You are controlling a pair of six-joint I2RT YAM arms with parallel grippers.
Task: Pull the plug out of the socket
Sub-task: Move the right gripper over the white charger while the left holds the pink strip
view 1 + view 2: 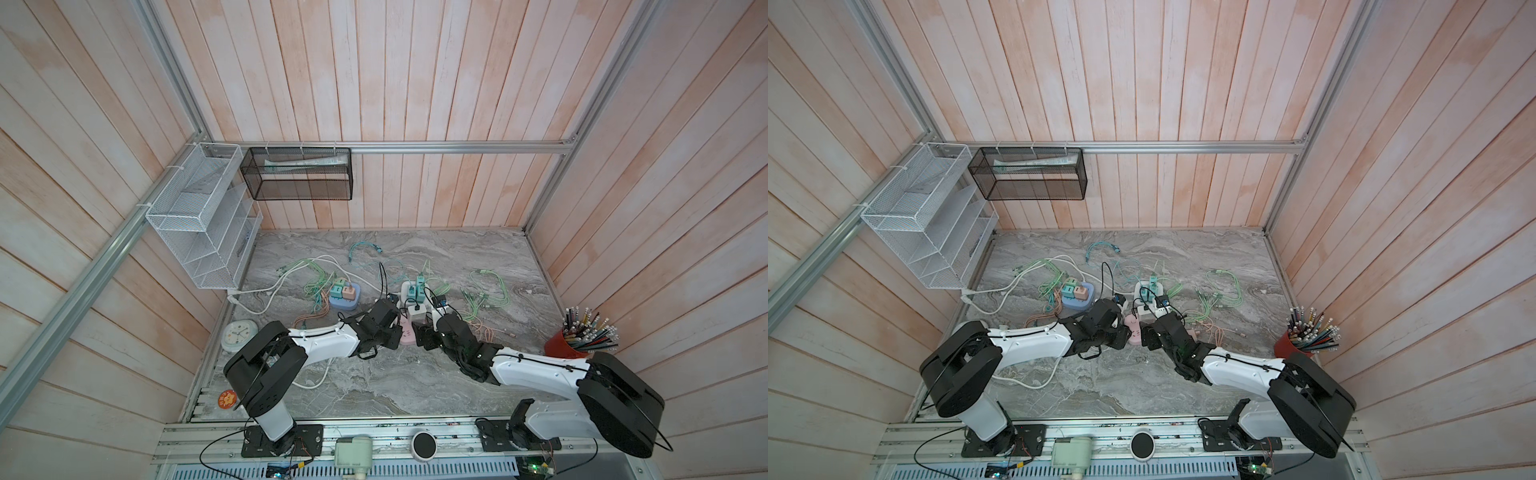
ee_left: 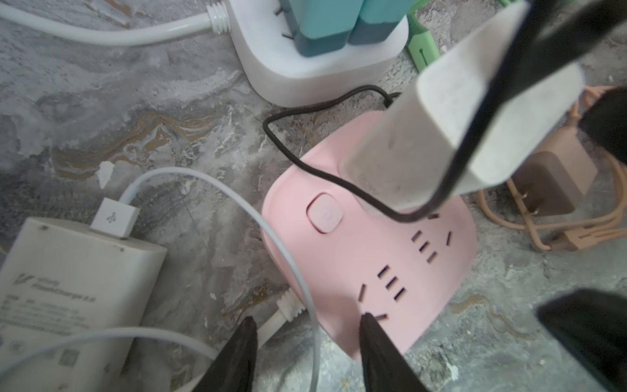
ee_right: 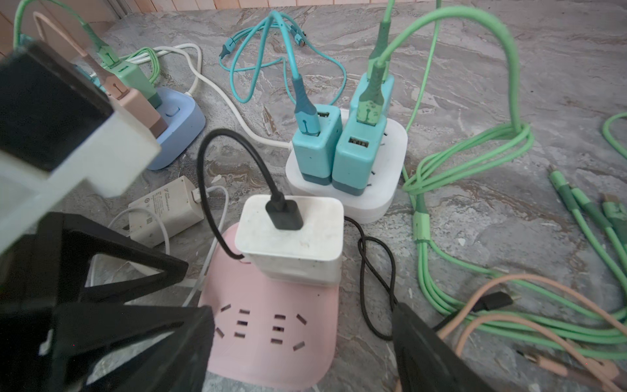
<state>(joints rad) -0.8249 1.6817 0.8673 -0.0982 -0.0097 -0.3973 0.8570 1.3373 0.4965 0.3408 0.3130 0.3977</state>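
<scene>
In both top views, white charger (image 1: 419,311) sits plugged into pink power strip (image 1: 406,334). Left wrist: left tool (image 2: 308,319), narrowly parted, straddles strip's corner, grip unclear. Right wrist: right tool (image 3: 303,312) gapes empty; should clamp charger squarely, pull straight up.

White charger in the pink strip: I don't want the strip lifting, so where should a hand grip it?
Probably pinch the white charger by its flat side walls, coming from above. It stands upright in the pink strip, and the black cable plug occupies its top face, leaving the sides free.
</scene>
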